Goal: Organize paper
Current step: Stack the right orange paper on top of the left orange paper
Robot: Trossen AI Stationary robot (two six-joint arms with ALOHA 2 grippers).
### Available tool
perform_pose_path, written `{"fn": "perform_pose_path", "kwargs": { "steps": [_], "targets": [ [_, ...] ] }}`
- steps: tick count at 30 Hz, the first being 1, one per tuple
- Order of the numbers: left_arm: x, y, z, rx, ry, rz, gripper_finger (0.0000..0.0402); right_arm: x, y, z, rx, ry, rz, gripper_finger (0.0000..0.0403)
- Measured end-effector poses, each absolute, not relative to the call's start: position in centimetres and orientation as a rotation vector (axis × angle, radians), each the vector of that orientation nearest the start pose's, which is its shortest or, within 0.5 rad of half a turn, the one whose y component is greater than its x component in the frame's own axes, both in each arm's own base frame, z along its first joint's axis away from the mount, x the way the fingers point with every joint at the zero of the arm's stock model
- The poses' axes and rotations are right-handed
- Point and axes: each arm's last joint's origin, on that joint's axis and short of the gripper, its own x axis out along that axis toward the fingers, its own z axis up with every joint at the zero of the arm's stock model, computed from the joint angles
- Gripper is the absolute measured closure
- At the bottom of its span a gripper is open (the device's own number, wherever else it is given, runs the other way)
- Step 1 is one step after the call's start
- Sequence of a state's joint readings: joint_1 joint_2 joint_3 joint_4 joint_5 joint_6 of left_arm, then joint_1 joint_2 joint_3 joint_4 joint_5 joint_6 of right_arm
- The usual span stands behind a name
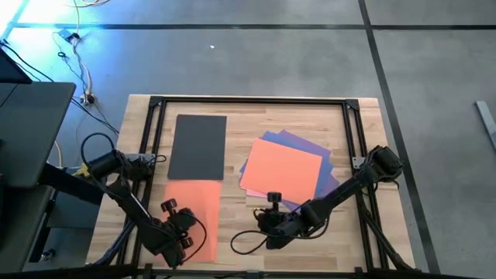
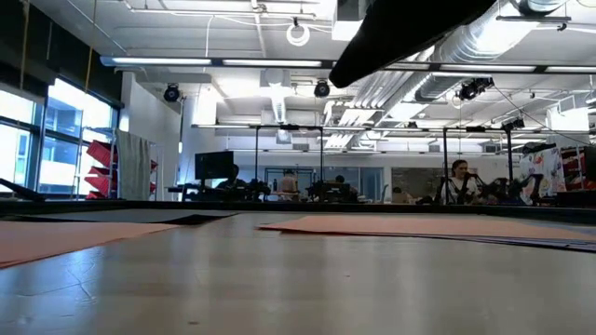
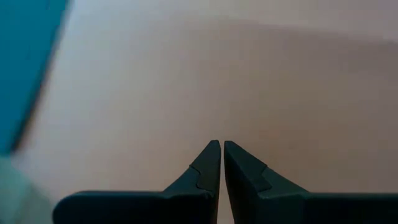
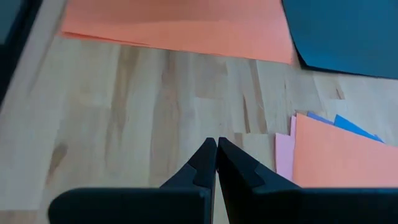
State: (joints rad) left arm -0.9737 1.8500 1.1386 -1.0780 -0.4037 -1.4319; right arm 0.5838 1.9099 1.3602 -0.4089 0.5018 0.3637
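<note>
The left end effector [image 1: 180, 230], fingers pressed together, sits over an orange sheet [image 1: 194, 217] lying lengthwise away from it, with the dark grey sheet [image 1: 198, 146] beyond. The right end effector [image 1: 271, 225], also pressed together, hovers over bare worktop [image 1: 240, 225] just beside the fanned stack [image 1: 283, 170], which lies askew.

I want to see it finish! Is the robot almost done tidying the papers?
Not yet. The dark grey sheet and one orange sheet lie apart on the left. Another orange sheet tops a messy pile with purple and pink edges poking out. Both the left gripper and right gripper are shut, holding nothing.

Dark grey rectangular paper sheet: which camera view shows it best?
High view: the dark grey rectangular paper sheet lies whole, flat on the table. Low view shows only its edge; right wrist view a corner; left wrist view perhaps a blurred edge.
</note>
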Motion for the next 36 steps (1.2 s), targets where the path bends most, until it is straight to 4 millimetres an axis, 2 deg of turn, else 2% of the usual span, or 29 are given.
{"fn": "perform_pose_path", "kwargs": {
  "steps": [7, 11, 15, 20, 23, 27, 32, 36],
  "targets": [
    [18.2, -24.5, 18.1, 0.018, 1.185, 0.601, 0.0401, 33.9, 20.6, 20.8, -0.208, 0.797, -0.09, 0.0402],
    [19.0, -24.9, 19.2, 0.01, 1.047, 0.589, 0.0401, 32.8, 19.6, 20.9, -0.328, 0.872, -0.179, 0.0392],
    [19.9, -24.9, 19.5, -0.021, 0.839, 0.616, 0.0401, 31.6, 17.7, 20.9, -0.414, 0.958, -0.346, 0.0353],
    [21.5, -24.5, 19.8, -0.079, 0.674, 0.639, 0.0401, 29.0, 15.2, 20.4, -0.448, 0.958, -0.519, 0.0277],
    [22.3, -24.3, 19.7, -0.098, 0.679, 0.629, 0.0401, 26.7, 13.3, 19.2, -0.366, 0.908, -0.527, 0.0229],
    [23.3, -24.0, 19.5, -0.067, 0.662, 0.626, 0.0401, 24.7, 11.1, 17.3, -0.168, 0.71, -0.474, 0.0186],
    [24.6, -23.5, 19.5, 0.002, 0.578, 0.638, 0.0401, 23.4, 8.9, 14.1, 0.046, 0.477, -0.288, 0.0167],
    [25.3, -23.1, 19.6, 0.055, 0.563, 0.636, 0.0401, 22.4, 7.1, 11.8, 0.092, 0.437, -0.247, 0.0167]
  ]
}}
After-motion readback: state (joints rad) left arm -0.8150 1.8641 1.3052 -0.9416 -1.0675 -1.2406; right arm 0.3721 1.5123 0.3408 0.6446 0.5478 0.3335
